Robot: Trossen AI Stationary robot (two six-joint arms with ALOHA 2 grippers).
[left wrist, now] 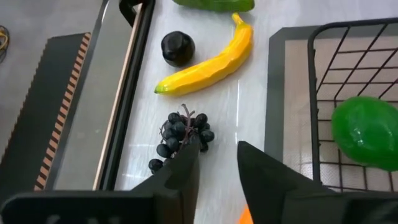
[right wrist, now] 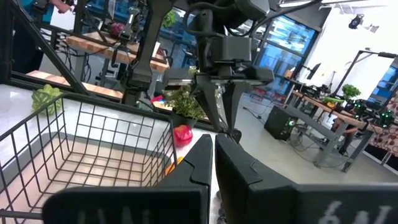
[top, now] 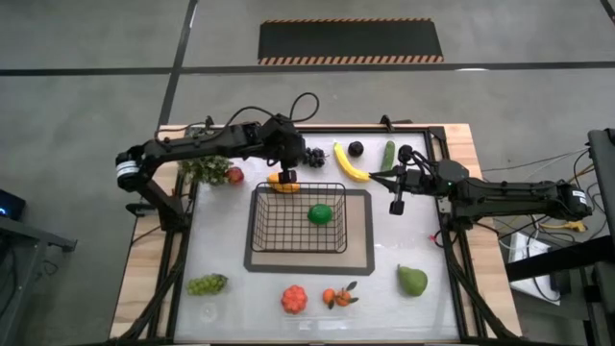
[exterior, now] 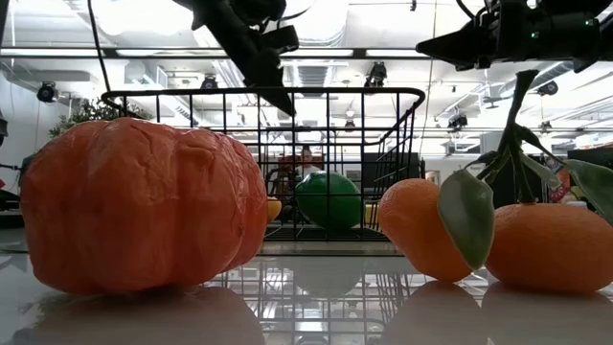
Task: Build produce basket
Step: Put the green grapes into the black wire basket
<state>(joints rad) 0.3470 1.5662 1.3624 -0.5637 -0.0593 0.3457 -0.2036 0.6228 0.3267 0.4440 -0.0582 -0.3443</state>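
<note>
left gripper is clamped on an orange piece right at the basket rim, looks ready to drop it in, while right gripper waits with fingers together beside the basket

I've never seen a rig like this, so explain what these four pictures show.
It is a robot with two arms at a table, each ending in a two-finger gripper. One picture looks down from above, one looks level across the table, and two come from cameras on the wrists. A wire basket sits mid-table with a green fruit inside. Around it lie a banana, grapes, a pear and oranges. The left gripper hovers at the basket's far rim over an orange piece; it does not grip it. The right gripper, shut and empty, waits beside the basket.
</note>
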